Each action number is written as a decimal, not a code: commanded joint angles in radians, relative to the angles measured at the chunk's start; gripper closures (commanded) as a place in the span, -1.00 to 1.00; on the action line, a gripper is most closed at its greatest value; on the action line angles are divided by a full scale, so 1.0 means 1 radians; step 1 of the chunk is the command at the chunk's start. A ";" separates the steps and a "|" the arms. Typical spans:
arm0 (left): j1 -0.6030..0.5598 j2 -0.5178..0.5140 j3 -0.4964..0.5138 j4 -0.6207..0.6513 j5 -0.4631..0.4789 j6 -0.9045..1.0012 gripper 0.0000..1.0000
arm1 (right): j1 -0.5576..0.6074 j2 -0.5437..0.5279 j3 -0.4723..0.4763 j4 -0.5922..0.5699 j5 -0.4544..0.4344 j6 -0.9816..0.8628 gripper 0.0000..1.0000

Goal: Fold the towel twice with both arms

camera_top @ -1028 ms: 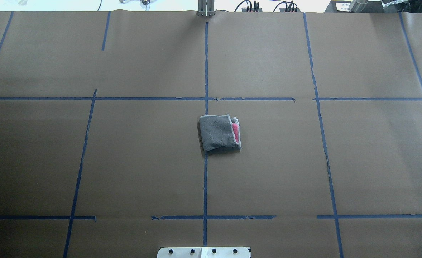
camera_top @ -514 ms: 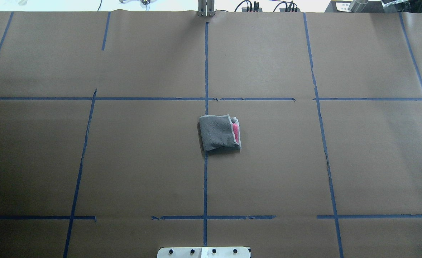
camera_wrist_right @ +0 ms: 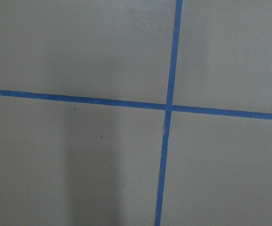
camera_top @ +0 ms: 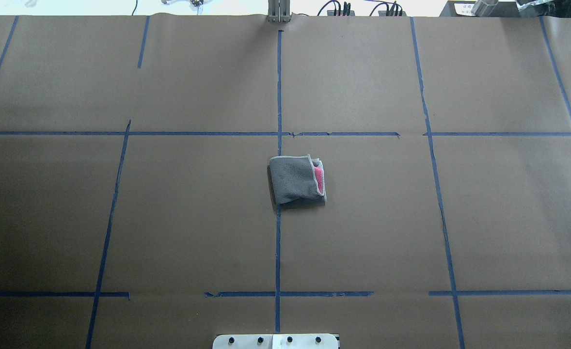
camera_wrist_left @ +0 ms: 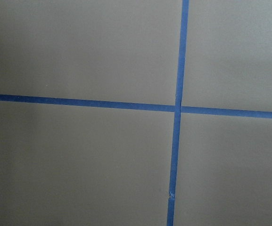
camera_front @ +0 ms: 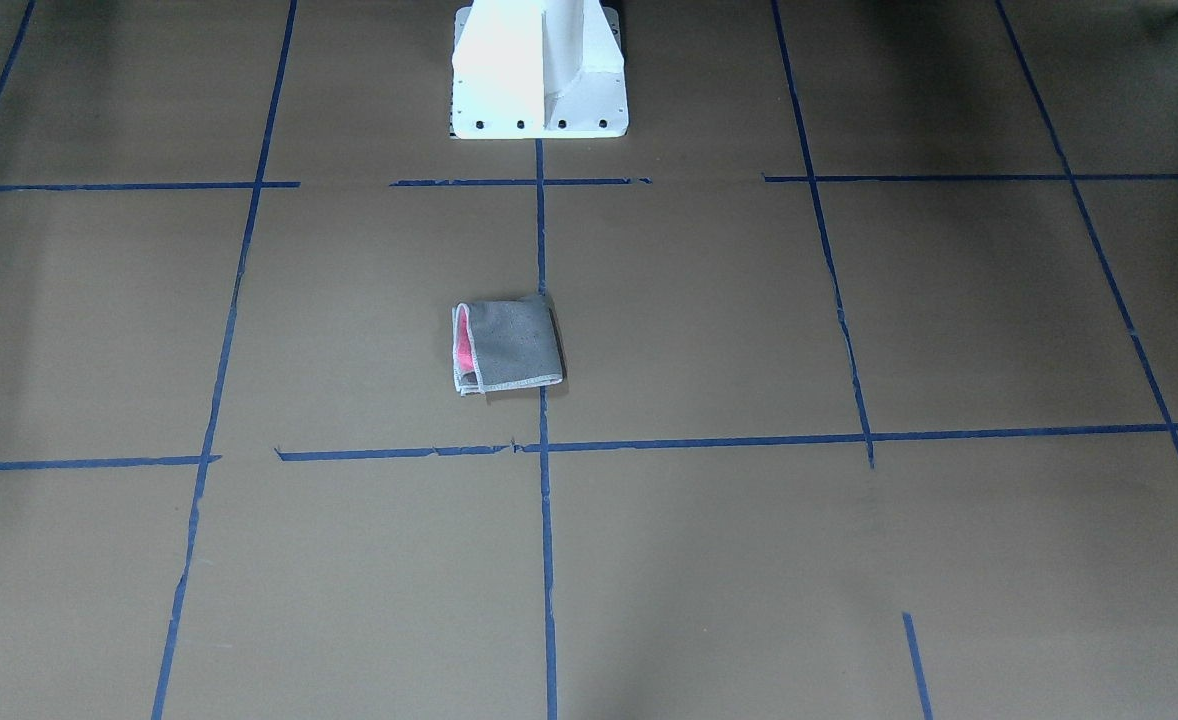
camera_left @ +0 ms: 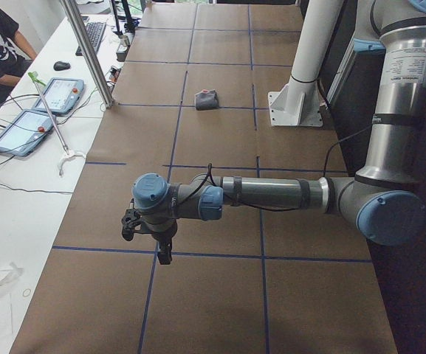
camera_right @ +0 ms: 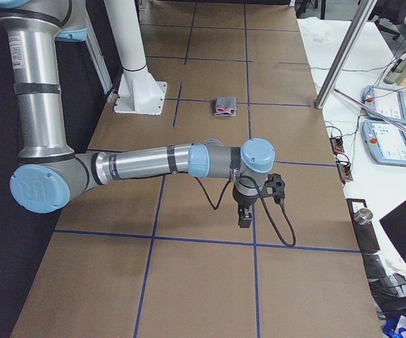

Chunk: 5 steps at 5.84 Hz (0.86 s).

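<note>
The folded towel (camera_top: 295, 179) lies grey side up on the surface (camera_top: 169, 218), well apart from the left claw (camera_left: 162, 254) and right claw (camera_right: 244, 218), whose opening I cannot tell.

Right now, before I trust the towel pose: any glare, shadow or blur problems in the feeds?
Overhead: towel sharp; top strip of the picture blown out white. Front-facing: white pedestal overexposed, top corners in shadow. Right wrist: soft shadow band across the paper, tape lines crisp. Left wrist: slightly dimmer at lower left, no blur.
</note>
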 commanded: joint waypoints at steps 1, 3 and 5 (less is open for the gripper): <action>0.001 0.001 0.001 -0.014 0.005 0.000 -1.00 | -0.001 -0.001 0.000 0.000 -0.003 0.000 -1.00; 0.001 0.005 0.005 -0.039 0.077 0.004 -1.00 | -0.001 0.003 0.000 0.000 -0.003 -0.002 -1.00; 0.001 0.009 -0.007 -0.069 0.079 0.004 -1.00 | -0.004 0.003 0.000 0.000 -0.006 0.000 -1.00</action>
